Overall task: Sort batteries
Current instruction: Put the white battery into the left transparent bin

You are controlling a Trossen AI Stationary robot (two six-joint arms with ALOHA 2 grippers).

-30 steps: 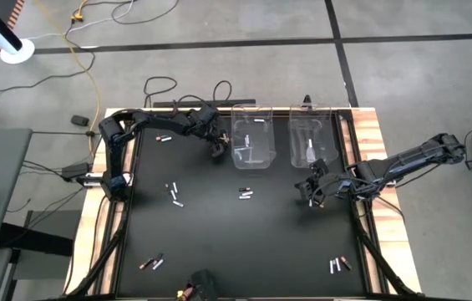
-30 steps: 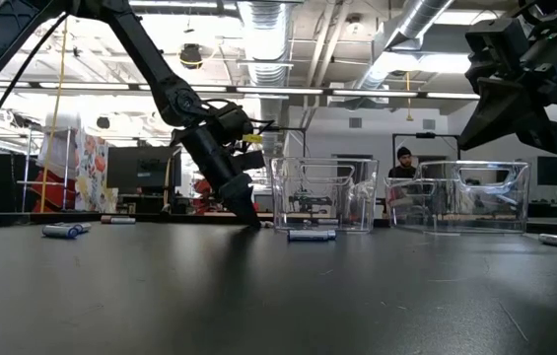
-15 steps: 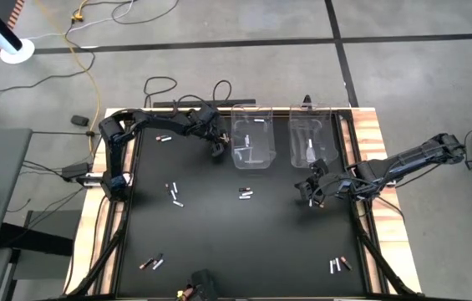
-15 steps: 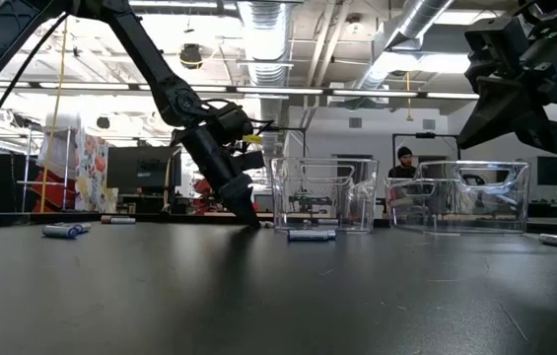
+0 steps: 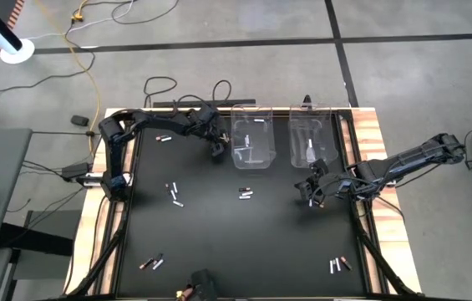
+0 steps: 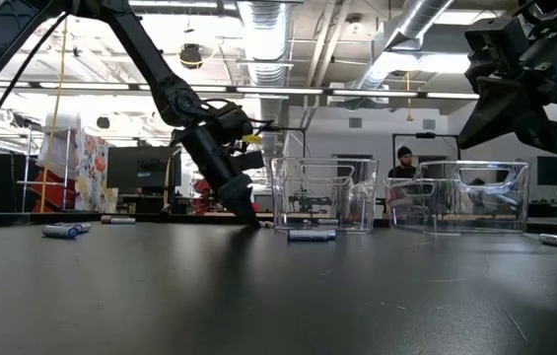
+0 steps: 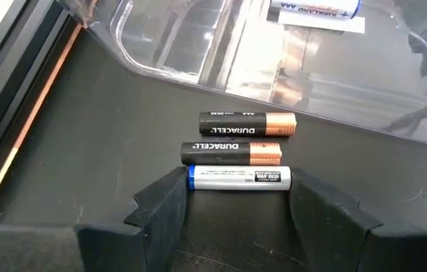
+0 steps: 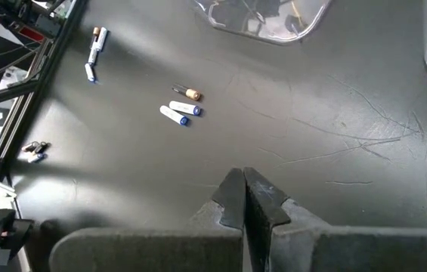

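My left gripper [image 5: 217,150] is open and low at the table [image 6: 246,213], just left of the left clear bin [image 5: 252,138]. In the left wrist view a white-and-blue battery [image 7: 239,177] lies crosswise between its fingertips. Two black-and-copper batteries [image 7: 247,124] [image 7: 231,153] lie flat just beyond it, before the bin wall. My right gripper [image 5: 312,194] is shut with nothing in it and hangs above the table [image 6: 515,99], on the near side of the right clear bin [image 5: 311,138]. The left bin holds a few batteries, the right bin about one. My left gripper has one finger [image 7: 169,204] at each end of the white-and-blue battery [image 7: 198,177], which lies flat on the table. The fingers slant down from the far left. Whether they touch its ends, I cannot tell.
More batteries lie scattered on the black table: a group left of centre [image 5: 175,194], three at the centre [image 5: 246,194], two at the far left [image 5: 163,138], and groups of three at the near left [image 5: 152,262] and near right [image 5: 339,265]. A person stands in the room beyond [image 6: 404,163].
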